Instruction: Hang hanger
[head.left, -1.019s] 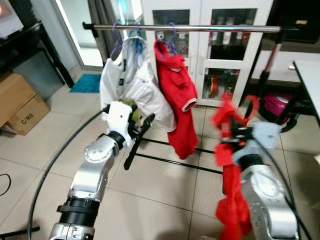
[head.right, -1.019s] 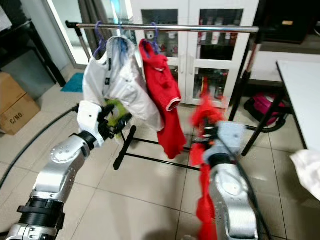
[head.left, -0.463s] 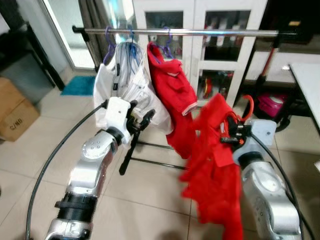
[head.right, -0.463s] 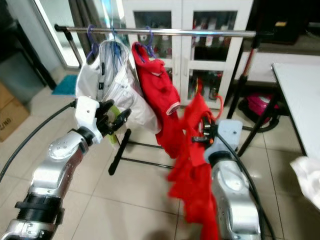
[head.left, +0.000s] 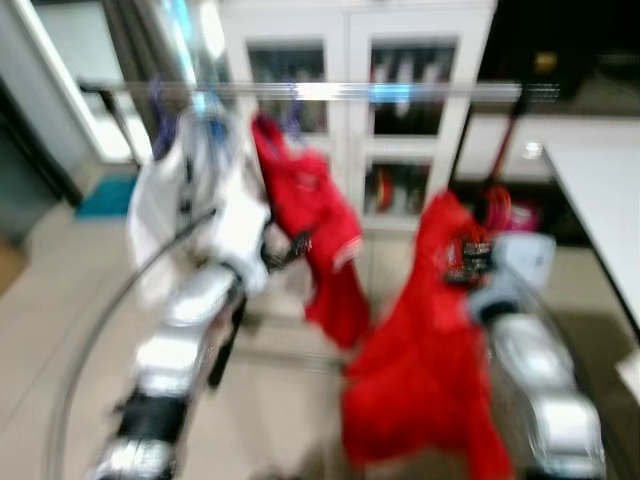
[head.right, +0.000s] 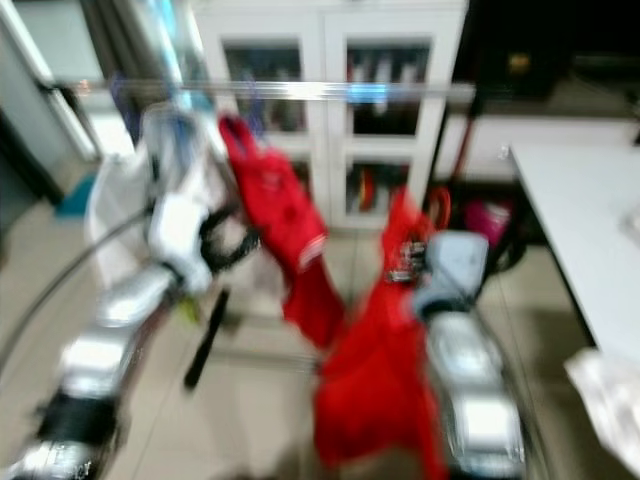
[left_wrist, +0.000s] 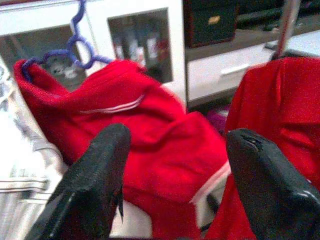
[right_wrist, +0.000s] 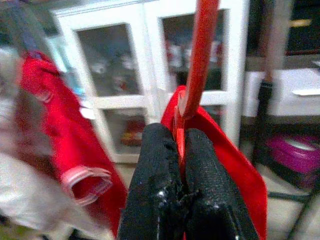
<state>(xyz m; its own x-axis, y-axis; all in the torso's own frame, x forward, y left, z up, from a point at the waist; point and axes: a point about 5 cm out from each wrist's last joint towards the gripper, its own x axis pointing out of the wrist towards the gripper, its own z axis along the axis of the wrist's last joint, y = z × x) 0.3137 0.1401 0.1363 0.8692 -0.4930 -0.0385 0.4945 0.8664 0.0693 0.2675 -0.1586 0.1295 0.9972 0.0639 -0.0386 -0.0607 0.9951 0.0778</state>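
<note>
Right end effector (right_wrist: 172, 165) raised, clamped on orange hanger (right_wrist: 197, 65) with red shirt (head.left: 425, 340); left end effector (left_wrist: 172, 175) spread apart.

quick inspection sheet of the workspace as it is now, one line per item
surface: tiled floor, blurred.
job's things: orange hanger carrying a red garment, below the metal rail; not on the rail.
clutter: a red shirt and white clothes hang on the rail.
grippers: right gripper shut on the orange hanger; left gripper open, near the red shirt.
cables: black cable arcs beside the left arm.
surroundings: white glass-door cabinet behind the rail; white table on the right.
</note>
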